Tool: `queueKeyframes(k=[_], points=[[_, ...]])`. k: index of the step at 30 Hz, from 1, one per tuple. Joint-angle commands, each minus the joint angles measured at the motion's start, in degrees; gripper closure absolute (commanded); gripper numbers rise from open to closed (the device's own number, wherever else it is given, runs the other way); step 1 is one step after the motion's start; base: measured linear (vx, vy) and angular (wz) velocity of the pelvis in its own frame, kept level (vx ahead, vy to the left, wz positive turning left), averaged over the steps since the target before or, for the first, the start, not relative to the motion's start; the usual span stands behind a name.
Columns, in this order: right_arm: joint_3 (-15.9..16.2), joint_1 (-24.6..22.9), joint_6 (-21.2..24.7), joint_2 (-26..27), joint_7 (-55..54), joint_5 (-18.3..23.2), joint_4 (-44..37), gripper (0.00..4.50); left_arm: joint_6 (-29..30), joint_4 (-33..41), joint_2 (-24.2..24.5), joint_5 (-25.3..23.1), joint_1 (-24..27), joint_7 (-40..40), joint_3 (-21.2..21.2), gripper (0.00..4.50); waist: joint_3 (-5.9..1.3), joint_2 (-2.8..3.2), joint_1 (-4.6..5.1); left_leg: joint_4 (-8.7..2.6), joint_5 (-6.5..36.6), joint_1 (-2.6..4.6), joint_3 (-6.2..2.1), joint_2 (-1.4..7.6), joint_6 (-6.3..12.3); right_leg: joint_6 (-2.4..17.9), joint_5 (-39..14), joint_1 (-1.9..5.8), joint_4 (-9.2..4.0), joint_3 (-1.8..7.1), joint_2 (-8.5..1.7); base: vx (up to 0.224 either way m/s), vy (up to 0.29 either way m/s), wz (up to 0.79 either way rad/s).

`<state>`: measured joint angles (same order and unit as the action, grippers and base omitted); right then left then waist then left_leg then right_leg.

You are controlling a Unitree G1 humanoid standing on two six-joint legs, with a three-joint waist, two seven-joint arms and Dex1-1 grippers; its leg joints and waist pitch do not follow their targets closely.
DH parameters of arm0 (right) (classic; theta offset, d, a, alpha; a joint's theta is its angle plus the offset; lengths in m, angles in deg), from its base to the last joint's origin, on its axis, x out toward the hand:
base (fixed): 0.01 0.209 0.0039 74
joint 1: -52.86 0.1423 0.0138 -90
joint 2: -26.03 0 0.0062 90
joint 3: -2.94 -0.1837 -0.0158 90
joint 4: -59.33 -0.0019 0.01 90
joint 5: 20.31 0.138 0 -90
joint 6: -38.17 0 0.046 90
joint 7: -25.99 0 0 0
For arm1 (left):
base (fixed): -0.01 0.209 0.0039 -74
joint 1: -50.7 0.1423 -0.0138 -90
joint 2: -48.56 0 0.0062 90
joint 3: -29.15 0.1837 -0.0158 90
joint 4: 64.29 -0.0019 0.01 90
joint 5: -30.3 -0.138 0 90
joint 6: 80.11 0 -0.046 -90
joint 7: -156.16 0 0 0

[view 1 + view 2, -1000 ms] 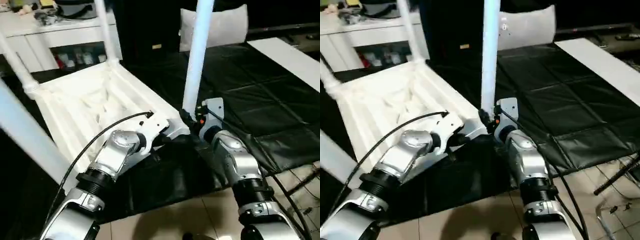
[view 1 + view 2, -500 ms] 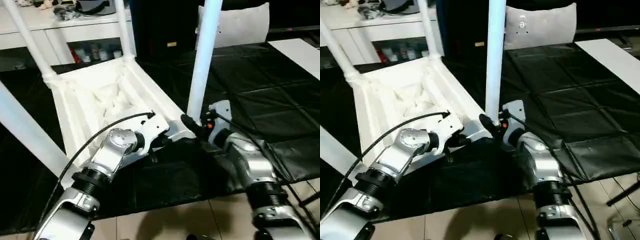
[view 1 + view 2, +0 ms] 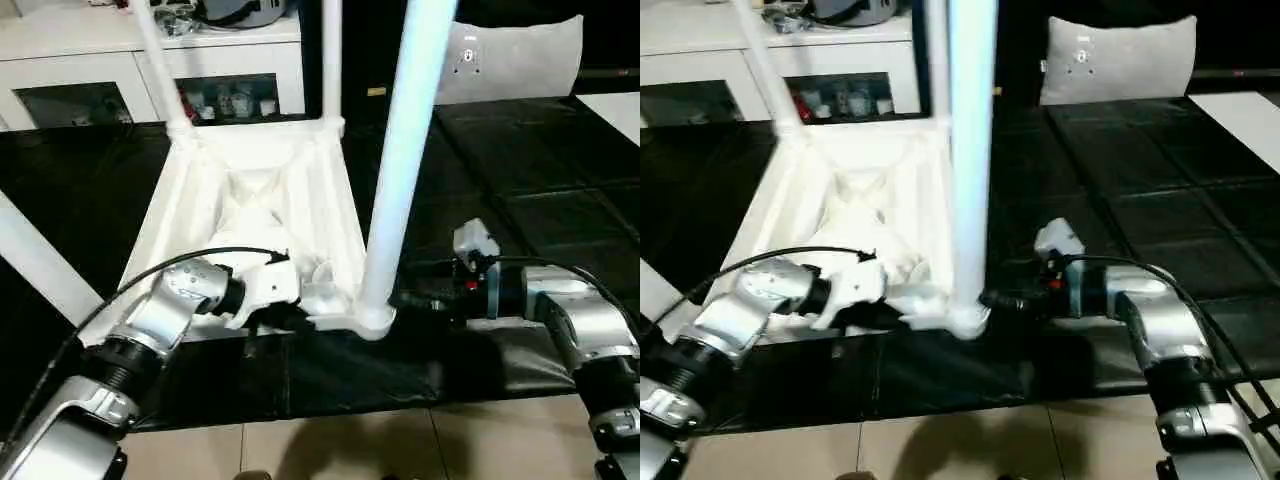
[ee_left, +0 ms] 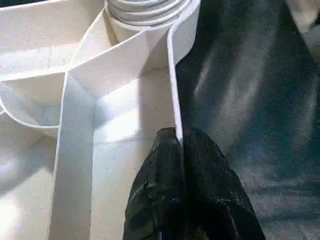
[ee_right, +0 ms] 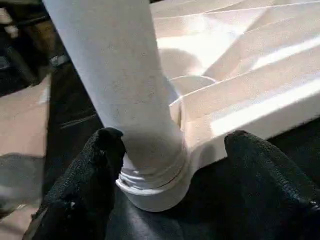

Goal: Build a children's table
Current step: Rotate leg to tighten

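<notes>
A black worktop cover is spread under an upturned children's table (image 3: 250,215), with a white cabinet (image 3: 90,60) with glass doors behind it and a grey cushion (image 3: 515,55) beyond the cover. The table lies ribbed side up, legs rising from its corner sockets — the near-right leg (image 3: 400,160) dominates the head view.

The left gripper (image 4: 182,195) is pinched tight on the thin front rim of the table, just beside that leg's socket (image 3: 372,318). The right gripper (image 5: 172,177) stands wide, one black finger (image 5: 100,170) against the leg's base and the other well clear, holding nothing.

Judged from this, the risk sits at the socket: threads show above its collar in the right wrist view, so the leg may not be fully seated. With the right jaws apart, nothing steadies the tall leg — a nudge from the finger could tilt or loosen it. The left gripper's hold is on a narrow edge; a sideways pull there could slip off or drag the whole table across the cover.
</notes>
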<state>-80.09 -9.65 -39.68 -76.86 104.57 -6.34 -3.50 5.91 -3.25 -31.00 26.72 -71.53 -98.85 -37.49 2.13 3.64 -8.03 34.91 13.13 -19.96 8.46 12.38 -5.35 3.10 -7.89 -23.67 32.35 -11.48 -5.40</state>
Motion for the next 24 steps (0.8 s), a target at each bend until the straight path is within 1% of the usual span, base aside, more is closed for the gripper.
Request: queueKeyframes(k=[1, 3, 6, 7, 8, 9, 10, 12, 13, 14, 16, 18, 22, 23, 24], points=[[1.12, 1.57, 0.26, 0.40, 3.06, 1.27, -0.71, 0.96, -2.56, 0.24, -0.67, -1.13, -0.49, -4.52, 3.96, 4.50, -4.42, -1.18, -0.05, -3.32, 1.62, -0.35, 0.62, 1.29, 6.77, 3.25, -18.39, 4.13, -3.25, 4.10, -3.77, 0.000, 0.000, 0.00], [1.56, 1.72, 0.82, 0.79, 4.33, 1.83, -0.73, 1.32, -2.64, 0.43, -0.75, -1.06, -0.47, -4.88, 4.01, 4.50, -4.46, -1.24, -0.36, -3.31, 1.23, -0.39, 0.61, 1.34, 6.88, 3.41, -17.98, 4.13, -3.11, 4.11, -3.77, 0.000, 0.000, 0.00], [1.78, 2.37, 0.79, 1.77, 5.11, 2.04, 0.25, 1.35, -2.96, 0.40, -0.71, -0.87, -0.56, -5.37, 4.34, 4.50, -4.42, -1.10, -0.56, -3.38, 1.35, -0.29, 0.52, 1.55, 6.54, 3.62, -18.22, 4.01, -3.14, 4.10, -3.81, 0.000, 0.000, 0.00], [1.93, 2.54, 0.86, 2.06, 5.30, 2.11, 0.51, 1.60, -3.03, 0.39, -0.70, -0.84, -0.57, -5.48, 4.43, 4.50, -4.44, -1.17, -0.54, -3.38, 1.63, -0.36, 0.56, 1.44, 6.22, 3.42, -18.63, 4.11, -3.20, 4.09, -3.83, 0.000, 0.000, 0.00], [2.42, 2.83, 1.23, 2.62, 5.87, 2.32, 0.99, 1.60, -3.33, 0.26, -0.75, -0.88, -0.56, -5.63, 4.60, 4.50, -4.41, -1.04, -0.56, -3.40, 1.77, -0.34, 0.55, 1.41, 6.08, 3.39, -18.86, 4.07, -3.21, 4.06, -3.80, 0.000, 0.000, 0.00], [2.62, 2.89, 1.40, 2.78, 6.16, 2.39, 1.12, 1.73, -3.50, 0.17, -0.79, -0.93, -0.54, -5.66, 4.65, 4.50, -4.38, -1.13, -0.50, -3.39, 2.22, -0.40, 0.61, 1.29, 5.91, 3.07, -19.54, 4.13, -3.39, 4.00, -3.77, 0.000, 0.000, 0.00], [2.80, 2.99, 1.35, 2.94, 6.79, 2.31, 1.48, 1.79, -3.82, -0.07, -0.90, -1.06, -0.53, -5.88, 4.56, 4.50, -4.43, -1.16, -0.56, -3.38, 2.19, -0.31, 0.62, 1.32, 5.82, 2.88, -19.67, 4.09, -3.37, 4.04, -3.80, 0.000, 0.000, 0.00], [2.84, 3.01, 1.48, 2.99, 7.20, 2.28, 1.60, 1.97, -3.90, -0.13, -0.95, -1.13, -0.51, -6.00, 4.47, 4.50, -4.48, -1.16, -0.65, -3.37, 1.63, -0.37, 0.57, 1.36, 5.85, 2.79, -19.10, 4.10, -3.27, 4.08, -3.78, 0.000, 0.000, 0.00], [2.92, 2.97, 1.78, 2.96, 7.68, 2.37, 1.59, 2.15, -3.94, -0.13, -0.98, -1.21, -0.44, -6.04, 4.37, 4.50, -4.52, -1.22, -0.70, -3.35, 1.18, -0.38, 0.53, 1.40, 5.94, 2.86, -18.62, 4.12, -3.18, 4.09, -3.76, 0.000, 0.000, 0.00], [2.93, 2.96, 1.88, 2.96, 7.81, 2.44, 1.57, 2.15, -3.93, -0.14, -0.98, -1.24, -0.42, -6.04, 4.34, 4.50, -4.53, -1.20, -0.75, -3.33, 1.03, -0.37, 0.53, 1.43, 5.98, 2.91, -18.44, 4.09, -3.15, 4.10, -3.75, 0.000, 0.000, 0.00], [3.00, 2.90, 2.45, 2.95, 8.34, 2.85, 1.50, 2.33, -3.85, -0.16, -0.98, -1.26, -0.35, -6.04, 4.24, 4.50, -4.53, -1.23, -0.87, -3.33, 0.89, -0.36, 0.56, 1.45, 5.95, 2.95, -18.30, 4.05, -3.11, 4.14, -3.78, 0.000, 0.000, 0.00], [3.21, 2.53, 3.13, 2.91, 8.82, 3.19, 1.06, 2.36, -2.95, 0.03, -1.04, -0.96, -0.10, -5.98, 4.01, 4.50, -4.54, -1.23, -0.97, -3.32, 0.76, -0.39, 0.58, 1.40, 5.95, 2.90, -18.32, 4.11, -3.10, 4.12, -3.79, 0.000, 0.000, 0.00], [2.90, 1.02, 4.14, 3.51, 8.26, 3.87, -0.32, 2.38, 0.66, 1.26, -1.51, 0.05, 0.72, -4.98, 3.25, 4.50, -4.46, -1.28, -0.97, -3.37, 1.22, -0.37, 0.66, 1.36, 5.57, 2.35, -19.59, 4.13, -3.31, 4.06, -3.77, 0.000, 0.000, 0.00], [2.90, 1.02, 4.14, 3.51, 8.26, 3.87, -0.32, 2.39, 0.66, 1.26, -1.51, 0.05, 0.72, -4.98, 3.25, 4.50, -4.46, -1.27, -1.04, -3.37, 1.30, -0.36, 0.63, 1.33, 5.52, 2.27, -19.77, 4.13, -3.37, 4.04, -3.81, 0.000, 0.000, 0.00], [2.46, 0.45, 4.63, 4.22, 6.22, 3.78, -0.86, 2.39, 2.94, 1.97, -2.05, 0.54, 1.02, -3.82, 2.64, 4.50, -4.45, -1.29, -0.95, -3.40, 1.36, -0.34, 0.65, 1.35, 5.45, 2.18, -19.92, 4.10, -3.37, 4.05, -3.75, 0.000, 0.000, 0.00]])
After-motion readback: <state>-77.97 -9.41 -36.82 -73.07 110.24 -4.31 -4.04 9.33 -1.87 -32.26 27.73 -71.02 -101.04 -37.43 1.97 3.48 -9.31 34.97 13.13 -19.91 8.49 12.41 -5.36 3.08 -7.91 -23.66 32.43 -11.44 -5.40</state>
